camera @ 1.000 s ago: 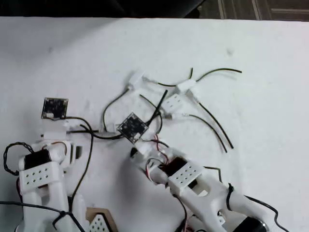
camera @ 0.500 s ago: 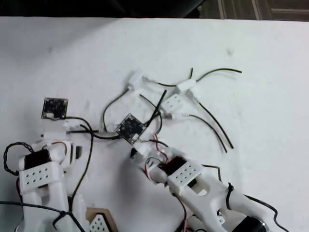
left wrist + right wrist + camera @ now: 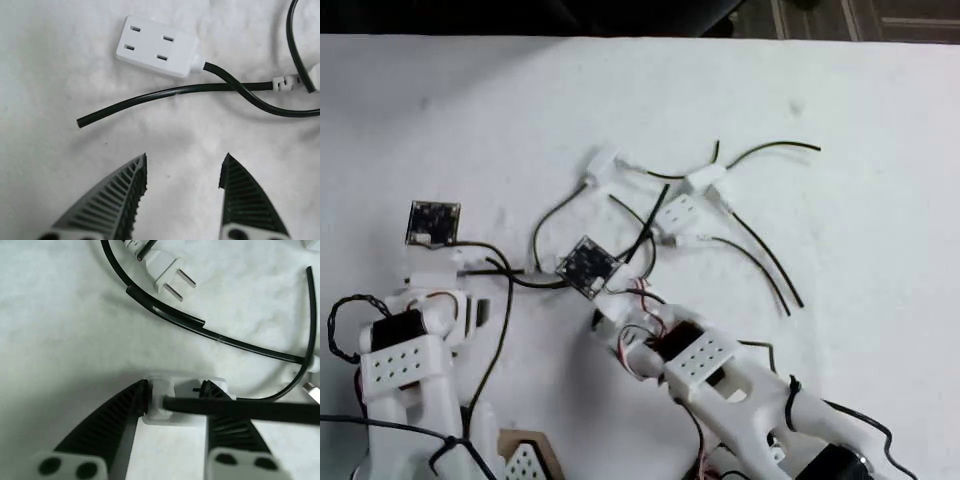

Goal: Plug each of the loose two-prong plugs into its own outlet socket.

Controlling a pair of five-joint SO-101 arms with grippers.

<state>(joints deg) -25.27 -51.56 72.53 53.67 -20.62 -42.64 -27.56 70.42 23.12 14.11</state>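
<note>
My left gripper (image 3: pixel 182 165) is open just above the cloth, with nothing between its fingers. Beyond it lies a white double outlet block (image 3: pixel 156 47) with its black cable. A second black cable (image 3: pixel 165 92) with a cut free end crosses it and runs to a white plug (image 3: pixel 314 75) at the frame's edge. My right gripper (image 3: pixel 172 390) is shut on a white plug (image 3: pixel 172 400), and its black cable (image 3: pixel 250 410) passes above a white outlet block. Past it a loose white two-prong plug (image 3: pixel 167 275) rests on the cloth, prongs bare.
In the high view the left arm (image 3: pixel 405 360) is at the front left and the right arm (image 3: pixel 705 365) at the front middle. Behind them lie another outlet block (image 3: pixel 678 212), white plugs (image 3: pixel 605 165) (image 3: pixel 705 180) (image 3: pixel 685 242) and tangled black cables on the white cloth (image 3: pixel 840 90).
The right arm's wrist has shifted slightly to the left with the white plug in its gripper. The left arm has not moved.
</note>
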